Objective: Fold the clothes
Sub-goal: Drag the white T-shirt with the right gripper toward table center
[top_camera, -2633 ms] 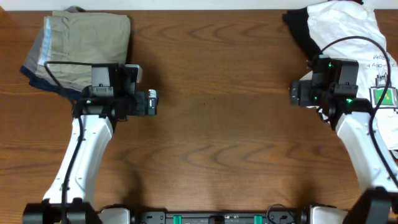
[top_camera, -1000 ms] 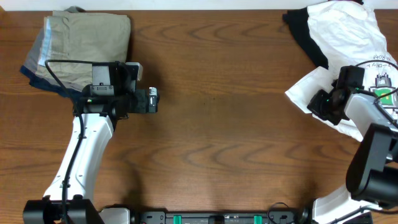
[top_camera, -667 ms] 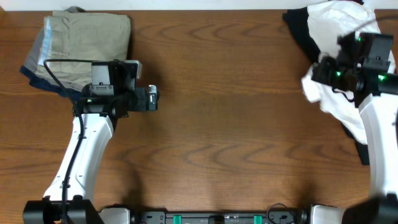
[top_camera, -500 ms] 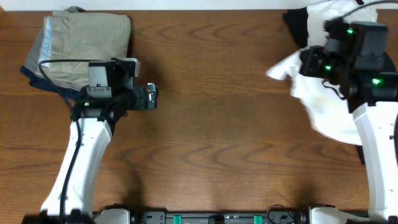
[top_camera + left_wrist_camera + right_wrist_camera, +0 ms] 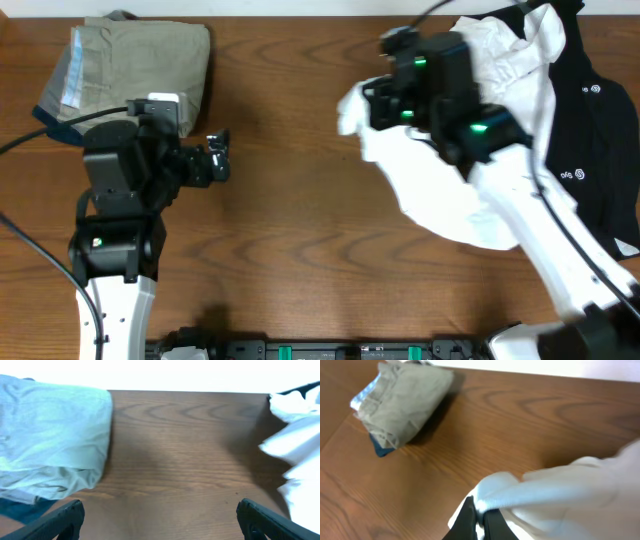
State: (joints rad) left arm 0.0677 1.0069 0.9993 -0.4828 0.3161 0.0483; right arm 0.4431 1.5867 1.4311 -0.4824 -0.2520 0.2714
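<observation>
**Limp shirt, pinched at one edge**

The white T-shirt (image 5: pixel 420 200) is gripped by the closed right claw (image 5: pixel 480 517) and draped over the tabletop's (image 5: pixel 300 260) right half. The left claw (image 5: pixel 160 522) is spread, empty. Soft and light, it is judged best taken at opposite corners.

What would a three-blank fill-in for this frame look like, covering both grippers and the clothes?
The right gripper is shut on a fold of the ____ T-shirt.
The left gripper is ____ and holds nothing.
The khaki pile lies on the robot's ____ side of the table.
Missing words: white; open; left.
</observation>
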